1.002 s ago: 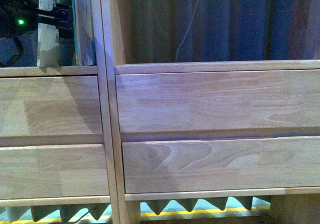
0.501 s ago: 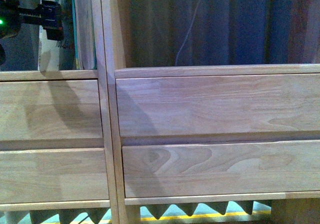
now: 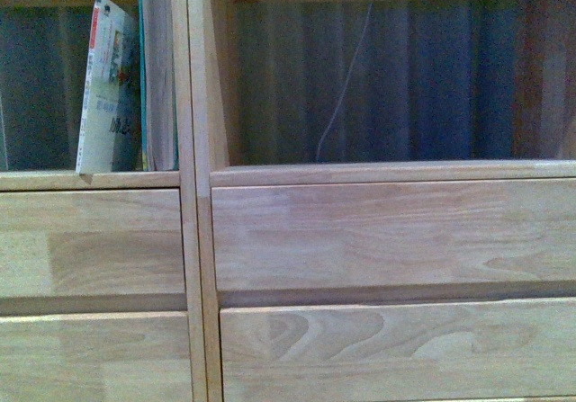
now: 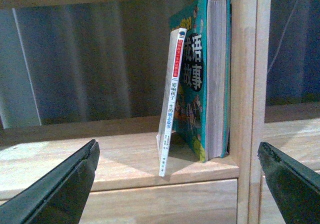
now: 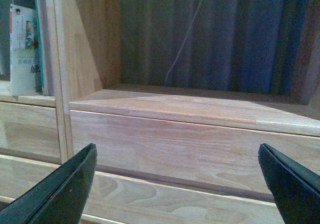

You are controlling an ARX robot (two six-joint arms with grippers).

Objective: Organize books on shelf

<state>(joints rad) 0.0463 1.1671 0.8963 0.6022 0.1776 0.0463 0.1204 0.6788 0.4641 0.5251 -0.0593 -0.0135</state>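
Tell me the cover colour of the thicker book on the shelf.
Teal; the thicker book shows it best in the left wrist view.

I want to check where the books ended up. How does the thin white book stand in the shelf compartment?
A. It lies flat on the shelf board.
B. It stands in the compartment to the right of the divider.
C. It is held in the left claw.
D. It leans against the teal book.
D: the white book stands tilted, its top resting on the teal book, which stands next to the divider; the left claw is open and holds nothing.
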